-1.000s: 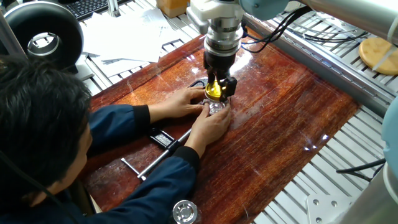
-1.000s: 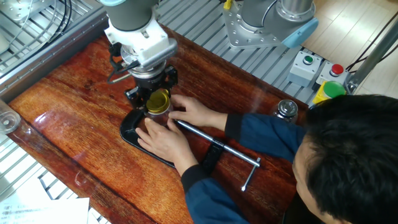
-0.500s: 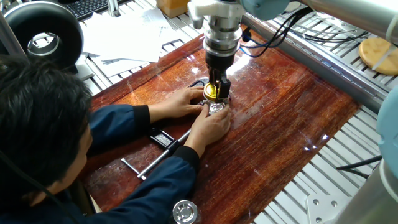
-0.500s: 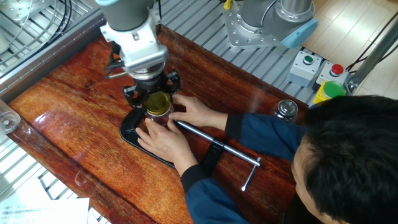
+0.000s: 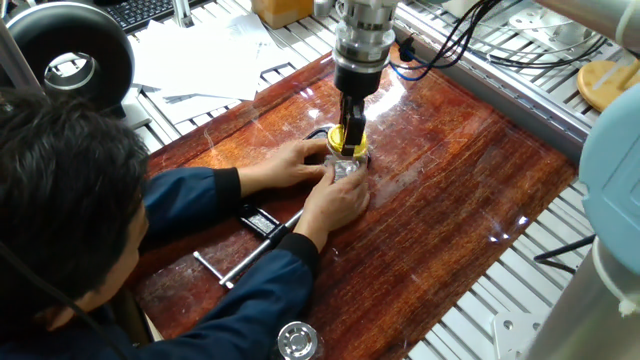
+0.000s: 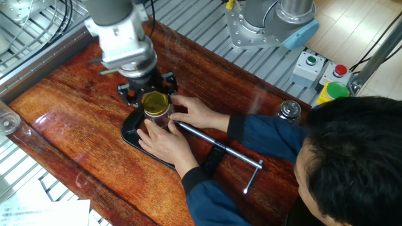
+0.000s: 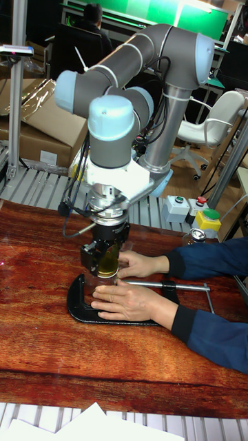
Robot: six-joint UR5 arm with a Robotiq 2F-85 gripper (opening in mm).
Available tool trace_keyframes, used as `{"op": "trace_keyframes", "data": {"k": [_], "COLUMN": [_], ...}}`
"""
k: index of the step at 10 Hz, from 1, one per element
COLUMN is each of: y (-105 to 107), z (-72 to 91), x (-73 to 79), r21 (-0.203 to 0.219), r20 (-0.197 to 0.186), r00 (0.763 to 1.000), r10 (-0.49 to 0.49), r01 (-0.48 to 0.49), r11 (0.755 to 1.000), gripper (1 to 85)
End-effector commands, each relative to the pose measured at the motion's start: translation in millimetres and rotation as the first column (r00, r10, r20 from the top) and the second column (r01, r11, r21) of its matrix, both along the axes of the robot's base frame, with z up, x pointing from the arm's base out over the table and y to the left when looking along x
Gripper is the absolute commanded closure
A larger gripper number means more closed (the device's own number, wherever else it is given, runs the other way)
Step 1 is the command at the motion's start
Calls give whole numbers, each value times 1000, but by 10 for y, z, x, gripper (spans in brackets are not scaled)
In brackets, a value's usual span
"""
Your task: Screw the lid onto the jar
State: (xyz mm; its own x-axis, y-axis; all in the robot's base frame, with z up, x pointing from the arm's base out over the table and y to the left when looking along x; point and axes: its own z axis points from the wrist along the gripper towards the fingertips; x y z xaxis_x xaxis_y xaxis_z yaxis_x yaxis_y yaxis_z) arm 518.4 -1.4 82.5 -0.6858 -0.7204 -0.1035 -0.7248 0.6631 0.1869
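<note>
The yellow-gold lid (image 6: 156, 103) sits on top of the small clear jar (image 5: 349, 171), which stands on the red wooden tabletop. A person's two hands (image 6: 169, 135) wrap around the glass and hide most of it. My gripper (image 6: 152, 95) comes straight down onto the lid, with its black fingers (image 7: 88, 259) on either side of the lid (image 7: 107, 260) and closed against its rim. In the one fixed view one finger covers part of the lid (image 5: 341, 141). The gripper (image 5: 349, 143) is shut on the lid.
A black C-clamp (image 6: 133, 133) lies around the jar's base, its long screw bar (image 6: 217, 148) running toward the person. A second jar with a silvery top (image 6: 289, 111) stands near the table edge. Button boxes (image 6: 309, 66) and a tan wooden disc (image 5: 606, 84) sit off the board.
The wrist and gripper have turned about the vertical axis while holding the lid. The arm's upper part has swung aside. The hands and jar have stayed put.
</note>
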Motion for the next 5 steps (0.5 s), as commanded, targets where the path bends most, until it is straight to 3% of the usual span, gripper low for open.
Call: {"op": "trace_keyframes", "data": {"k": [1, 3, 5], "y": [8, -21, -56], "z": [-8, -13, 105], "x": [98, 160, 143], "r21": [18, -27, -96], "r20": [21, 35, 38], "r00": [996, 996, 996], "r10": [-89, -80, -74], "r01": [89, 81, 78], "r11": [996, 996, 992], "gripper": [7, 7, 7]}}
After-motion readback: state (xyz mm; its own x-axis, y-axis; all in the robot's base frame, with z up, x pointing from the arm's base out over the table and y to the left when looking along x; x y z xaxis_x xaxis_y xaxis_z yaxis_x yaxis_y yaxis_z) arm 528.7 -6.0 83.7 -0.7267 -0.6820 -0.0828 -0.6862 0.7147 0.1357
